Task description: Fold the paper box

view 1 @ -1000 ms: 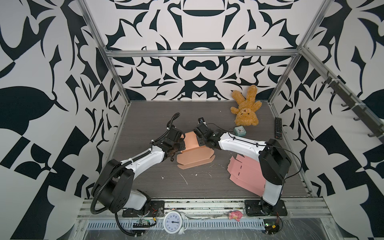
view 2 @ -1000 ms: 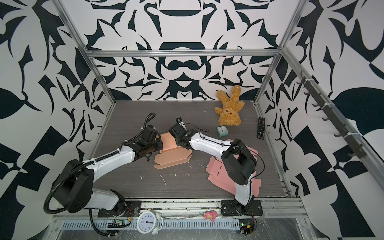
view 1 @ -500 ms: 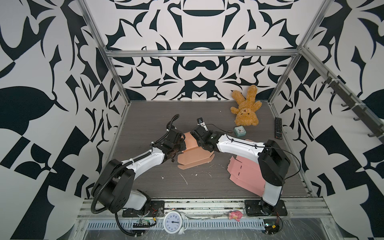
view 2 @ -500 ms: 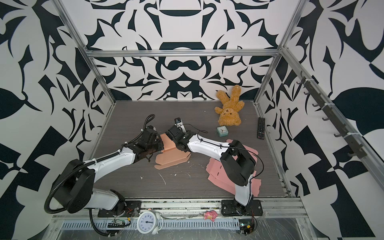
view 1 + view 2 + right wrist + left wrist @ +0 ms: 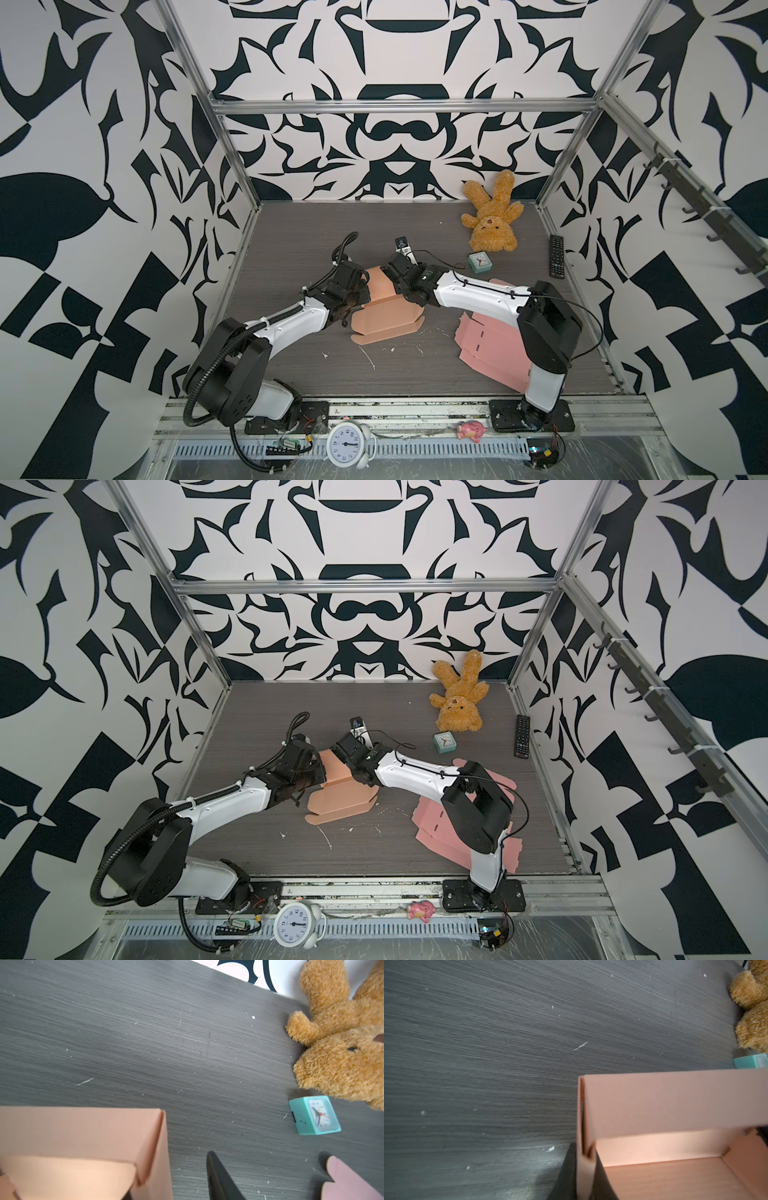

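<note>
The peach paper box (image 5: 386, 320) (image 5: 340, 800) lies partly folded in the middle of the table, its far walls raised and its near panel flat. My left gripper (image 5: 365, 291) (image 5: 584, 1178) is shut on the box's left side wall (image 5: 584, 1122), one finger on each face. In the left wrist view the box's far wall (image 5: 675, 1101) stands upright. My right gripper (image 5: 395, 282) (image 5: 172, 1176) is open astride the box's right wall (image 5: 164, 1147). Its outer finger (image 5: 218, 1178) stands apart from the wall; the inner one is mostly hidden behind the card.
A stack of flat pink box sheets (image 5: 490, 345) lies under my right arm. A teddy bear (image 5: 492, 224), a teal clock (image 5: 478, 263) and a remote (image 5: 556, 255) sit at the back right. A white alarm clock (image 5: 347, 444) stands on the front rail.
My right gripper has opened and let go of the box's right wall. Both arms stayed nearly in place. The left gripper keeps its hold.
</note>
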Motion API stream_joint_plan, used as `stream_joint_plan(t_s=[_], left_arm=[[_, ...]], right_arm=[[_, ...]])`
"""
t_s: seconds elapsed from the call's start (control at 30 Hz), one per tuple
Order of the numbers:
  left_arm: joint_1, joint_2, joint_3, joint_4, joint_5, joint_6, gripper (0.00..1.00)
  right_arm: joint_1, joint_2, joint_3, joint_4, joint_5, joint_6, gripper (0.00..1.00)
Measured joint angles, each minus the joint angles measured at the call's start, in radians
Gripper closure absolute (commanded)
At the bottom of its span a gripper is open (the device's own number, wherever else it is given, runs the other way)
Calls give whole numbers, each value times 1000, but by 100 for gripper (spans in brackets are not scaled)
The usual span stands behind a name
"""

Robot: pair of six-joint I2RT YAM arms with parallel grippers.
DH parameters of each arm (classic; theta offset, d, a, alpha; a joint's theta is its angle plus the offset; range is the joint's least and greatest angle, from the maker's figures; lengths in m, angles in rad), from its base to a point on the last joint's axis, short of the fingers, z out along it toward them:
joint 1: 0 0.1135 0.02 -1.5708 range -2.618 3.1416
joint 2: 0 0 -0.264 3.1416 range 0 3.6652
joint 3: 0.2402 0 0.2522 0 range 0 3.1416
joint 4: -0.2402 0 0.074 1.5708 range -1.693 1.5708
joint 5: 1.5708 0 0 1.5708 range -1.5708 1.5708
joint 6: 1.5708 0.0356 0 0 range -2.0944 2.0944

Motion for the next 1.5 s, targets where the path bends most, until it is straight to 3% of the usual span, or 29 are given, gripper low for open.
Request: stream_joint_plan(t_s=[0.17,0.53,0.8,1.1,1.23,1.5], left_arm=[[0,2,0,0,-16,34,88],[1,19,-9,57,-24,199,87],[0,32,-9,114,66,312,87],[-56,33,-12,153,139,394,85],[-69,34,-28,167,145,418,86],[-75,59,-43,204,144,437,85]], right_arm=[[20,-112,-78,29,-23,28,37],[33,-359,-208,92,-139,-2,27],[-28,-342,-85,2,-293,-164,27],[-181,-315,-65,-53,-590,-279,27],[-179,-268,-55,-68,-684,-308,28],[-174,-217,-52,-87,-763,-323,30]])
